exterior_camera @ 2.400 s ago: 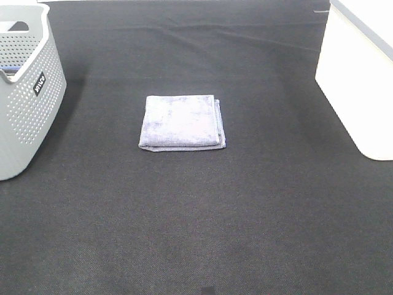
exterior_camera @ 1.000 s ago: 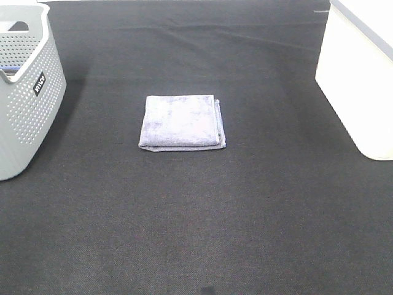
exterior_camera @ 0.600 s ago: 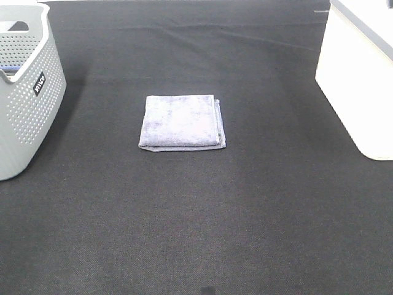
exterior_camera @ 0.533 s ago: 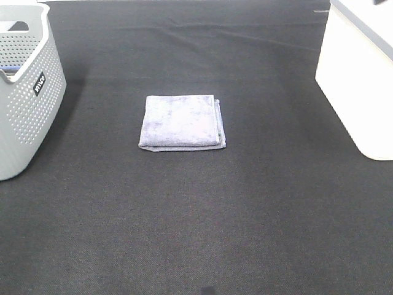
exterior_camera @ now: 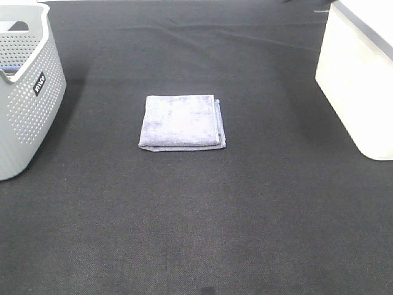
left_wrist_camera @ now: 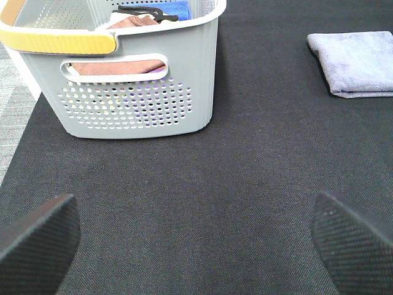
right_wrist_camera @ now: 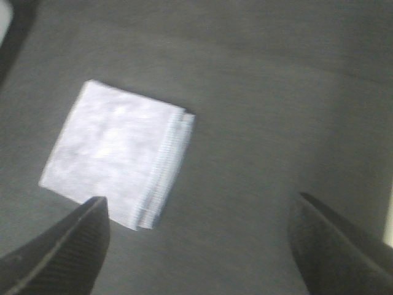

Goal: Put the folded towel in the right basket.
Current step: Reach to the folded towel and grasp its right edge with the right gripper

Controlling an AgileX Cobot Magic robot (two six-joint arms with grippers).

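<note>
The folded lavender towel [exterior_camera: 182, 121] lies flat on the dark cloth in the middle of the table. It also shows in the left wrist view [left_wrist_camera: 355, 61] and, blurred, in the right wrist view [right_wrist_camera: 116, 150]. The white basket [exterior_camera: 359, 74] stands at the right edge. My left gripper [left_wrist_camera: 195, 236] is open and empty, low over the cloth near the grey basket. My right gripper [right_wrist_camera: 199, 246] is open and empty, above the cloth with the towel beyond its fingers. Only my right gripper shows in the exterior view.
A grey perforated basket [exterior_camera: 27, 92] with a yellow handle stands at the left; it holds folded cloths and a black hanger [left_wrist_camera: 144, 11]. The table is covered by a dark cloth [exterior_camera: 196, 221].
The towel and both baskets have not moved. A small dark shape has appeared at the top edge of the exterior view near the white basket.
</note>
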